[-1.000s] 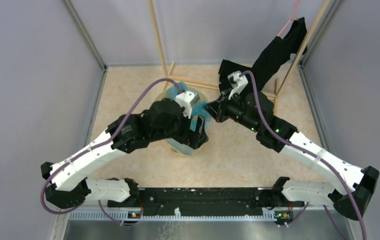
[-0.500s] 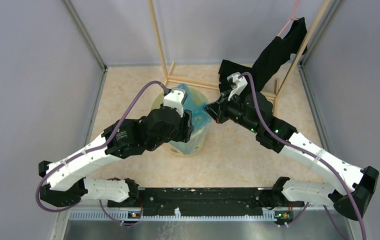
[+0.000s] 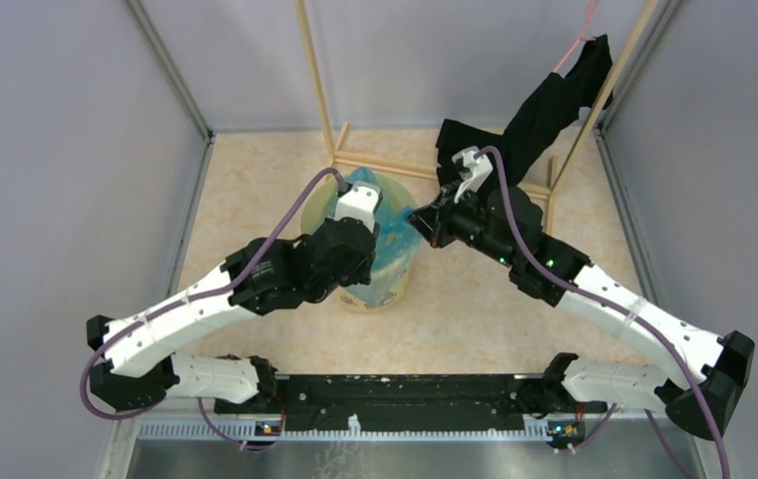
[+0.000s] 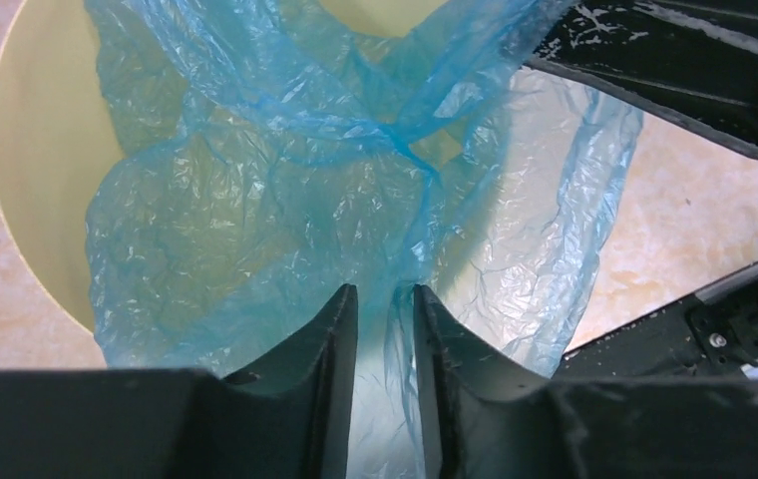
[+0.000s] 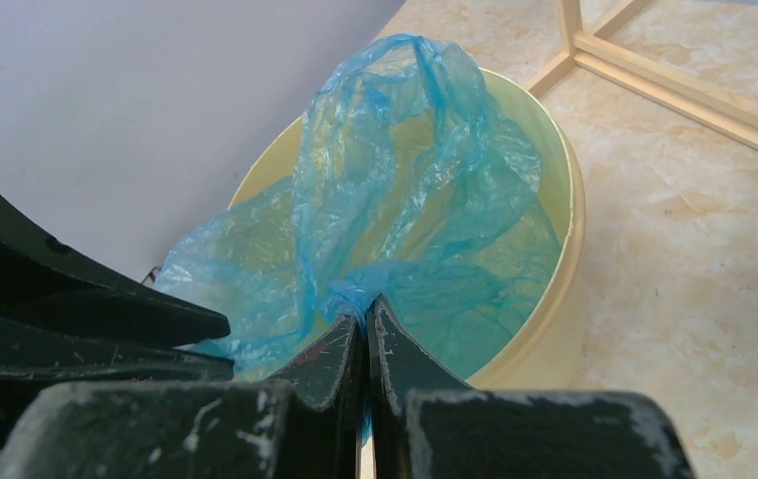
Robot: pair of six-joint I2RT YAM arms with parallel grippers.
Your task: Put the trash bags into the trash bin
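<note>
My left arm reaches forward from the base and bends over the near-left side of the round yellow-tan bin (image 3: 383,292), wrist tipped down into its mouth. My left pincer (image 4: 385,291) has its jaws a narrow slot apart. A fold of the thin, wrinkled, translucent light-blue plastic bag (image 4: 255,200) hangs through that slot, and I cannot tell whether the jaws press it. My right arm comes in from the bin's right. My right pincer (image 5: 366,317) sits at the right rim, clamped tight on a bunched pinch of the same film.

Most of the bag lies inside the bin against the yellow wall. One crumpled peak stands above the far rim, and a loose sheet spills over the rim on the side by my right pincer.

Beyond the bin runs a pale wooden frame (image 5: 674,85), with a black cloth garment (image 3: 555,105) hanging further right of it. Marbled beige tabletop (image 5: 704,299) shows to the bin's right. A grey wall (image 5: 156,100) stands off its left side.
</note>
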